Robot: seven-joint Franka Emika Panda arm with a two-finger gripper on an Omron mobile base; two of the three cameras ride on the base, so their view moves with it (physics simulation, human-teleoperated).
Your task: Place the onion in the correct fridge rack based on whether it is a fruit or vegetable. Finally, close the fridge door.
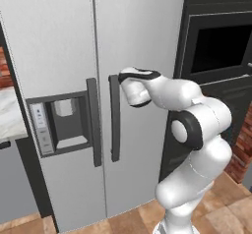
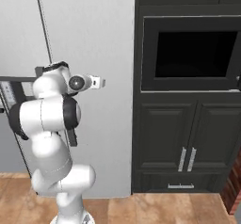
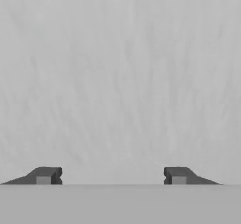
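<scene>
Fridge door (image 1: 140, 36), plain silver-grey, shut flush beside the left door; long dark vertical handle (image 1: 114, 117)

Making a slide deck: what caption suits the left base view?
Franka arm's hand reaches beside the dark handle of the closed fridge door.

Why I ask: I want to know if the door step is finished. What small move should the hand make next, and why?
Probably a short retreat straight back from the fridge door. The door looks flush with the left door, so it seems shut. The hand faces its plain panel beside the handle, fingers apart and holding nothing.
</scene>
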